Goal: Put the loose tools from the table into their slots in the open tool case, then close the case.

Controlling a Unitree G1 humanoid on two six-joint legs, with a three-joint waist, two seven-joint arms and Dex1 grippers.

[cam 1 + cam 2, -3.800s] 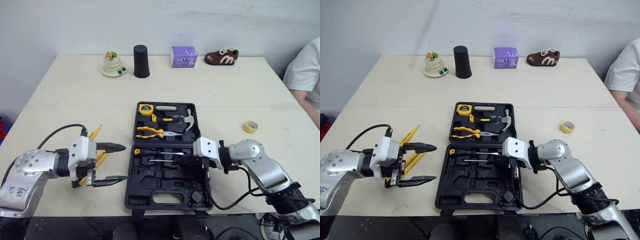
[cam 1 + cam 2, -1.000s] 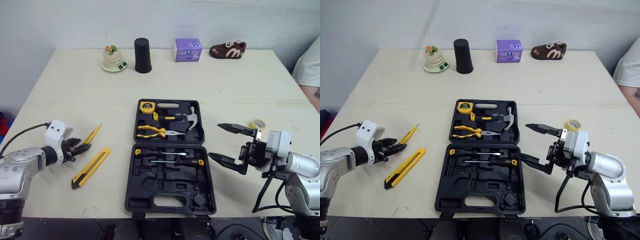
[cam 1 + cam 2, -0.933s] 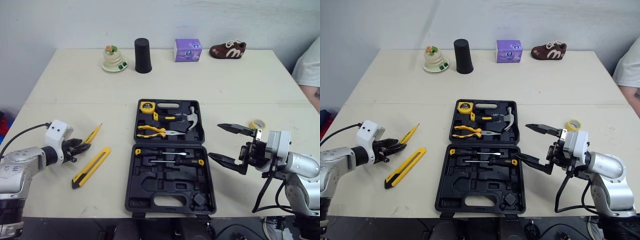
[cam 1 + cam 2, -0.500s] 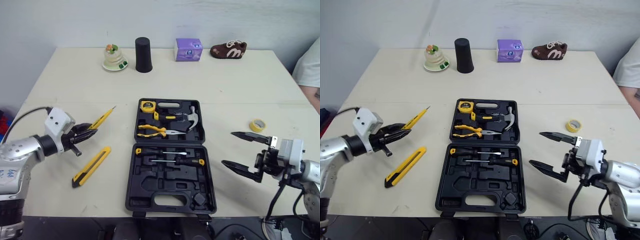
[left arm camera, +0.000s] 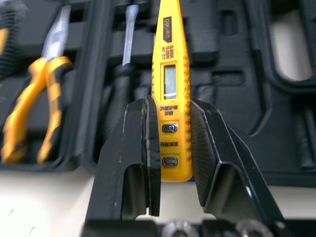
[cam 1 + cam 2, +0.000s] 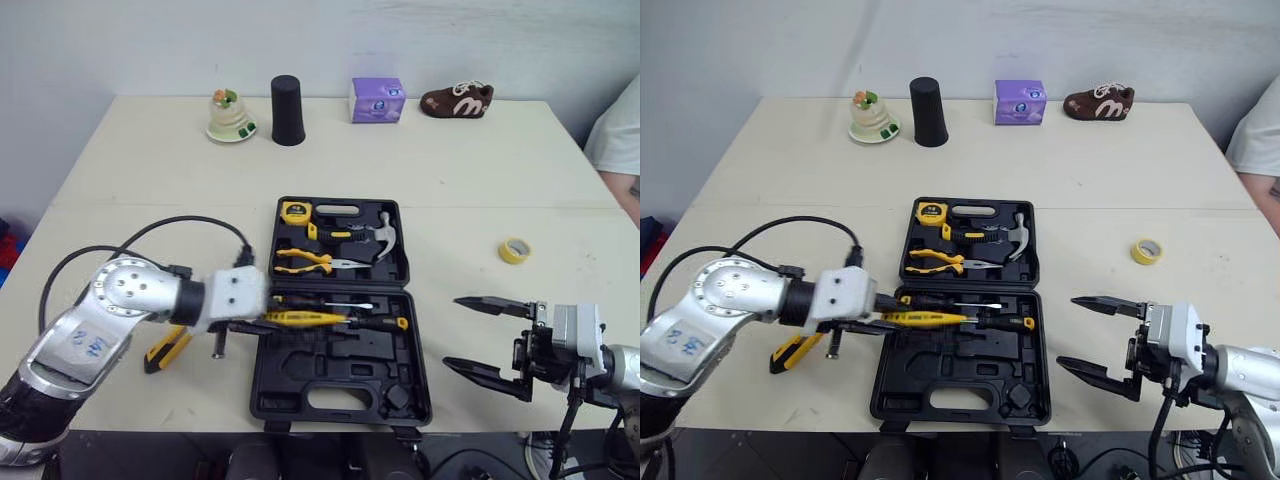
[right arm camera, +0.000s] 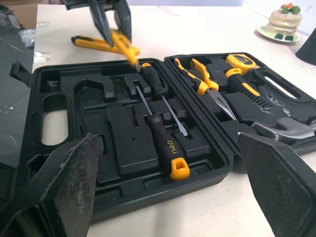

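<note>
Tester pen, pinched in left tool, hangs over near half of tool case; right tool, spread wide, sits clear of its right edge.

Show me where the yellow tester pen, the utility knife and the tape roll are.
yellow tester pen (image 5: 170, 81): left wrist view, on its display window.
utility knife (image 6: 163, 348): left eye view, on its exposed yellow end.
tape roll (image 6: 514, 259): left eye view, on its near rim.

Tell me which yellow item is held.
The yellow tester pen, clamped in the left tool above the open case; the utility knife lies on the table, the pliers sit slotted.
</note>
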